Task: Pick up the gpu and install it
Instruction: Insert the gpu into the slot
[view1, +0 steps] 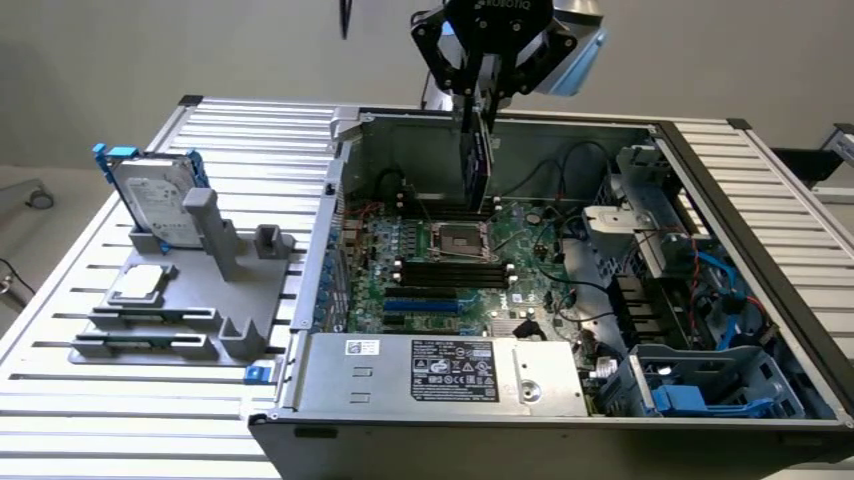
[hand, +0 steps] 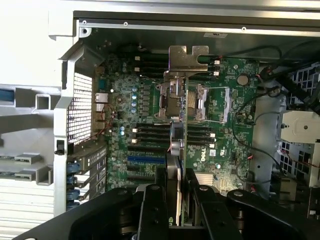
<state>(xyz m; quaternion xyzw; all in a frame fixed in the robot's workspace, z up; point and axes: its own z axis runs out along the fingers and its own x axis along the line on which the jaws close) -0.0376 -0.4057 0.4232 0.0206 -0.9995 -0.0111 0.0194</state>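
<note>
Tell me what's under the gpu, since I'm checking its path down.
The claw holds the gpu upright over the motherboard, near the CPU socket and black slots. The strip of board directly beneath its edge is covered by the gpu itself.

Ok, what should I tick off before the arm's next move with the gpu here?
1. gpu clamped in the pincer: ok.
2. gpu hanging upright, edge down: ok.
3. gpu inside the open case, over the motherboard: ok.
4. gpu lined up with its slot: cannot tell.
5. gpu seated in a slot: not ok, it hangs above the board.
6. Cables clear of the way down: cannot tell.
</note>
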